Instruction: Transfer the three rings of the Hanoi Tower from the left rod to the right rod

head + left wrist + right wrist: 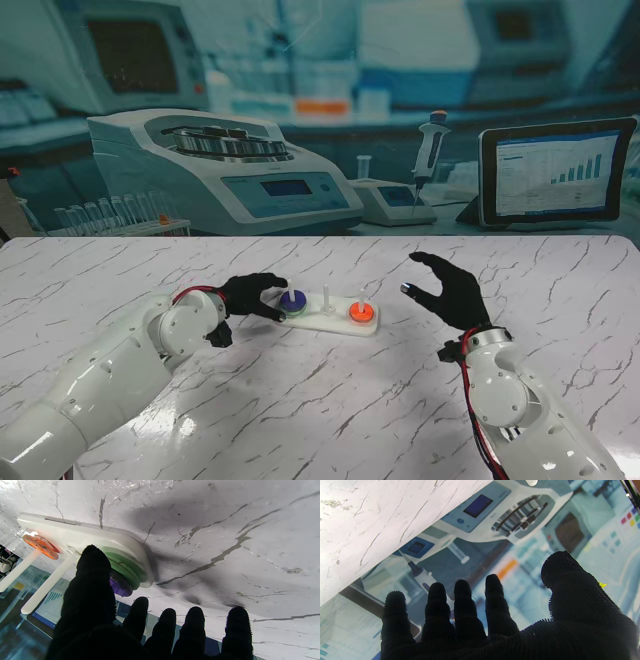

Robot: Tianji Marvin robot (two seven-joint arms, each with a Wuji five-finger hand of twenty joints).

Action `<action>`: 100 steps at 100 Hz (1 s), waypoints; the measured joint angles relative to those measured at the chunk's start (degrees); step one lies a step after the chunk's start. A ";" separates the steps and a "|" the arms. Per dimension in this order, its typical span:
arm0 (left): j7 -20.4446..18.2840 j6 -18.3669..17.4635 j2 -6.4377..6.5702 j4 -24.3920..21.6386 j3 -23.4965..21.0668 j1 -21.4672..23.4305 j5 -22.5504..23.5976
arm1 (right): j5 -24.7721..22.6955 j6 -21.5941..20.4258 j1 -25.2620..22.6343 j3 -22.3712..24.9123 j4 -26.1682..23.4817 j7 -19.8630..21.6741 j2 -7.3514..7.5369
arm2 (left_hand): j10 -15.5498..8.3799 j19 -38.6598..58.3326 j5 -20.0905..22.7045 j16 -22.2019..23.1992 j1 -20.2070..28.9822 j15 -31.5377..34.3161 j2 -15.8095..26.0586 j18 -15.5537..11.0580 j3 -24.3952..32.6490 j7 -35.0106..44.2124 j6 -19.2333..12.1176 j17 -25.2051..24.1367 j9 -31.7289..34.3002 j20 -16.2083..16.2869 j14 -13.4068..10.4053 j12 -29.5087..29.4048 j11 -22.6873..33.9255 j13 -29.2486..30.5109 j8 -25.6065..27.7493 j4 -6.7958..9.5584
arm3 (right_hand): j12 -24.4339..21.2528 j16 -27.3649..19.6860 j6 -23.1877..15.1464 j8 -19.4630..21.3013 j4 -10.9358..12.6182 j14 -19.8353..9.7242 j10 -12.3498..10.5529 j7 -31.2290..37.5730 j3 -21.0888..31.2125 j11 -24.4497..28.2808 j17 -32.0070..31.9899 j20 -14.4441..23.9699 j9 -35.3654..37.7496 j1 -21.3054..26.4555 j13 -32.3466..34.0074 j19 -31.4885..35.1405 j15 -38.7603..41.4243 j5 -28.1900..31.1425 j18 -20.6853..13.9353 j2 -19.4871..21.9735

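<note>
The left hand [252, 294], in a black glove, reaches to the left end of the white Hanoi Tower base [330, 322]. Its thumb is near the purple ring [293, 299]; the other fingers are spread and touch nothing, so the hand holds no ring. In the left wrist view the purple ring [120, 586] sits on a green ring [125, 566] on the left rod, just past the thumb tip. Beyond them stands the bare middle rod [326, 296], then the right rod [361, 298] with the orange ring [361, 313] at its foot.

The right hand [448, 290] hovers to the right of the base, well apart from it, fingers spread and empty.

The backdrop shows a tablet [556, 178] with a bar chart; its writing is too small to read. No brand or label is legible anywhere.
</note>
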 measured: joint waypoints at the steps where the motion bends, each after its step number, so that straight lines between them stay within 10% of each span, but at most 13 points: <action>1: 0.10 -0.03 -0.03 0.06 0.05 -0.02 0.02 | 0.00 0.00 0.00 0.00 0.00 0.00 0.00 | 0.00 0.00 0.00 0.00 0.00 0.00 0.00 0.00 0.00 -0.02 0.00 0.02 -0.11 0.01 0.00 0.00 0.00 0.00 0.00 0.00 | 0.00 0.00 0.00 0.00 0.00 0.00 0.00 0.00 0.00 0.00 0.00 0.00 0.00 0.00 0.00 0.00 0.00 0.00 0.00 0.00; 51: 2.31 -1.00 -1.13 2.33 2.83 -1.75 0.08 | 0.11 0.09 -0.06 0.08 -0.07 0.17 0.00 | 0.00 -0.02 -0.02 0.00 -0.50 0.00 -0.76 0.01 2.50 -0.09 -0.07 -0.27 -0.22 0.69 0.00 0.00 0.00 0.00 0.05 0.00 | 0.00 0.00 0.00 0.00 0.00 0.00 0.00 0.00 0.00 0.01 0.00 0.00 0.00 0.00 0.00 0.00 0.00 0.00 0.00 0.00; 100: 3.56 -1.41 -1.61 2.99 3.47 -1.97 -0.11 | 0.10 0.16 -0.06 0.05 -0.07 0.17 0.01 | -0.57 -0.03 2.85 0.00 0.07 0.00 -1.43 0.01 6.79 3.20 -9.41 0.18 0.64 1.35 0.00 0.00 0.03 0.03 3.73 0.00 | 0.01 0.00 0.00 0.00 0.00 0.00 0.00 0.00 0.00 0.01 0.00 0.00 0.00 0.00 0.00 0.00 0.00 0.00 0.00 0.00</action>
